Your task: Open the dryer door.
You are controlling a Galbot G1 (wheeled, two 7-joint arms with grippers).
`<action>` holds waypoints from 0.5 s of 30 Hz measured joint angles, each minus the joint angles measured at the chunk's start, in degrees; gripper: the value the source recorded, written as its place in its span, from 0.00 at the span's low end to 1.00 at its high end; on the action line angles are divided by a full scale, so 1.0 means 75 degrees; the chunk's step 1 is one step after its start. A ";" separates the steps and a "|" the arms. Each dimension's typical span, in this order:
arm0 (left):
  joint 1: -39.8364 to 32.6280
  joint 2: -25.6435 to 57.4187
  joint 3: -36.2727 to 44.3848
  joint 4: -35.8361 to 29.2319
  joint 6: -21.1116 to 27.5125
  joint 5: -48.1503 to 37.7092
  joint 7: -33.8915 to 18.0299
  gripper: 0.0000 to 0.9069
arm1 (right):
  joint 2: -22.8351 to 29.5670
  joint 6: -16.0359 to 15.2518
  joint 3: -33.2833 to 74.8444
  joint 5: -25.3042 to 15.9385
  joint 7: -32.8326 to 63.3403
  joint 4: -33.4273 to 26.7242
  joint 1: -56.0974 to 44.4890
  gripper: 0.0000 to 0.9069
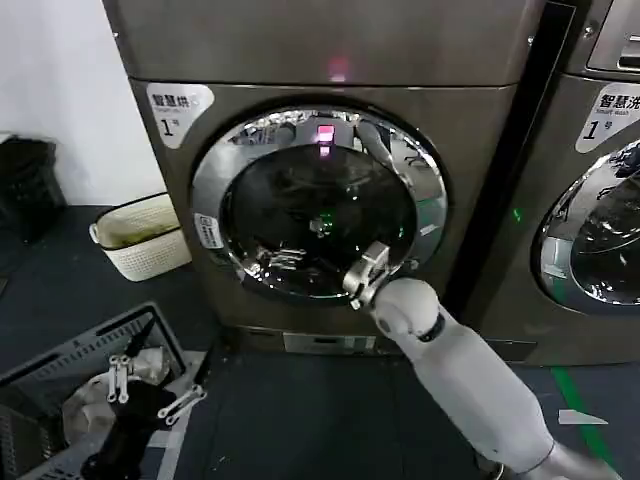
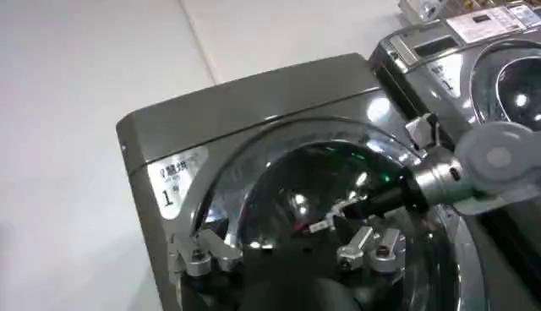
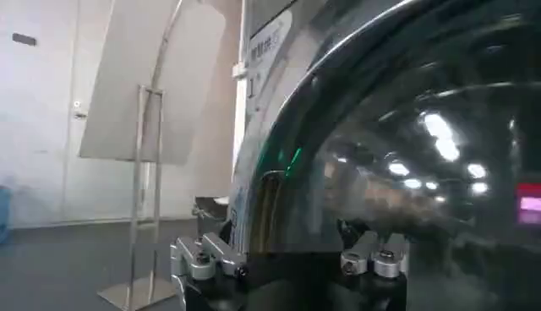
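Head view first: the right gripper (image 1: pixel 366 277) sits at the lower right of the round dryer door (image 1: pixel 318 205), its jaws spread wide, hard against the chrome ring and holding nothing that I can make out; the door lies shut, flush in the dryer (image 1: pixel 320 160); the left gripper (image 1: pixel 150 385) hangs low beside a grey crate (image 1: pixel 60 365), well apart from the door, jaws spread wide and empty. Left wrist view: its own fingers (image 2: pixel 199 258) stand apart in the foreground; beyond them the right gripper (image 2: pixel 359 203) reaches across the door glass (image 2: pixel 287 182). Right wrist view: both right fingers (image 3: pixel 203 258) press up close to the door's ring (image 3: pixel 270 194), with a wide gap between them and nothing gripped. To do this step well, I judge the jaws should hook the door's edge or handle recess just beside them, then pull outward along the hinge's arc, not straight back. Count: two machines, the dryer and a second machine (image 1: pixel 595 200) off past the right arm; one white basket (image 1: pixel 140 235); one crate; two grippers.
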 joint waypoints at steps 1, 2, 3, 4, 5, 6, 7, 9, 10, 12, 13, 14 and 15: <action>0.0000 -0.0004 -0.0003 -0.0011 0.0001 -0.0004 0.0000 1.00 | 0.0043 -0.0004 -0.0033 -0.0022 0.0023 -0.0047 0.0023 1.00; 0.0000 -0.0007 -0.0007 -0.0016 0.0001 -0.0007 -0.0001 1.00 | 0.0086 -0.0008 -0.0065 -0.0035 0.0038 -0.0084 0.0036 1.00; 0.0001 -0.0012 -0.0013 -0.0018 0.0002 -0.0008 -0.0002 1.00 | 0.0128 -0.0014 -0.0092 -0.0046 0.0066 -0.0124 0.0051 1.00; 0.0003 -0.0014 -0.0015 -0.0018 0.0001 -0.0008 -0.0002 1.00 | 0.0181 -0.0018 -0.0128 -0.0057 0.0096 -0.0168 0.0074 1.00; 0.0005 -0.0019 -0.0018 -0.0020 0.0001 -0.0008 -0.0002 1.00 | 0.0224 -0.0021 -0.0156 -0.0066 0.0116 -0.0201 0.0092 1.00; 0.0005 -0.0024 -0.0020 -0.0024 0.0003 -0.0008 -0.0002 1.00 | 0.0269 -0.0023 -0.0188 -0.0074 0.0137 -0.0243 0.0118 1.00; 0.0005 -0.0028 -0.0022 -0.0031 0.0003 -0.0008 -0.0002 1.00 | 0.0311 -0.0024 -0.0214 -0.0093 0.0159 -0.0278 0.0142 1.00; 0.0002 -0.0037 -0.0025 -0.0043 0.0007 -0.0009 -0.0003 1.00 | 0.0396 -0.0029 -0.0260 -0.0117 0.0197 -0.0349 0.0188 1.00; -0.0001 -0.0043 -0.0028 -0.0047 0.0009 -0.0009 -0.0003 1.00 | 0.0447 -0.0030 -0.0285 -0.0134 0.0209 -0.0397 0.0219 1.00; -0.0005 -0.0051 -0.0031 -0.0048 0.0011 -0.0010 -0.0004 1.00 | 0.0537 -0.0039 -0.0328 -0.0156 0.0219 -0.0474 0.0276 1.00; -0.0006 -0.0057 -0.0032 -0.0048 0.0011 -0.0009 -0.0003 1.00 | 0.0580 -0.0041 -0.0353 -0.0168 0.0228 -0.0515 0.0301 1.00; -0.0007 -0.0062 -0.0033 -0.0049 0.0011 -0.0009 -0.0003 1.00 | 0.0619 -0.0045 -0.0374 -0.0184 0.0235 -0.0556 0.0319 1.00; -0.0008 -0.0065 -0.0034 -0.0049 0.0011 -0.0009 -0.0004 1.00 | 0.0657 -0.0048 -0.0383 -0.0201 0.0245 -0.0593 0.0332 1.00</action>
